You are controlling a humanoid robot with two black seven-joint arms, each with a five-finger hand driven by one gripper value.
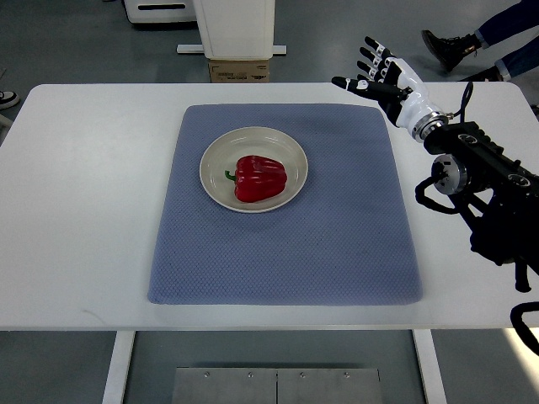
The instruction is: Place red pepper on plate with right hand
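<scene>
the red pepper point(260, 178) lay on the plate point(213, 159), which sat on a blue mat point(337, 244) on the white tabletop point(84, 210). the right hand point(381, 74) hovered well apart, fingers spread and empty.

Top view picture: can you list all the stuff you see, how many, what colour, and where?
shiny red bell pepper: one, red with a green stem, lying in the plate
round cream plate: one, cream, on the mat's upper middle
blue-grey cloth mat: one, blue-grey, spread over the table's centre
white table: one, white, fills most of the view
cardboard box: one, brown, on the floor beyond the table
person's legs: dark shoes, blue trousers, top right
right hand: one, black and white, fingers spread, empty, above the mat's far right corner
</scene>
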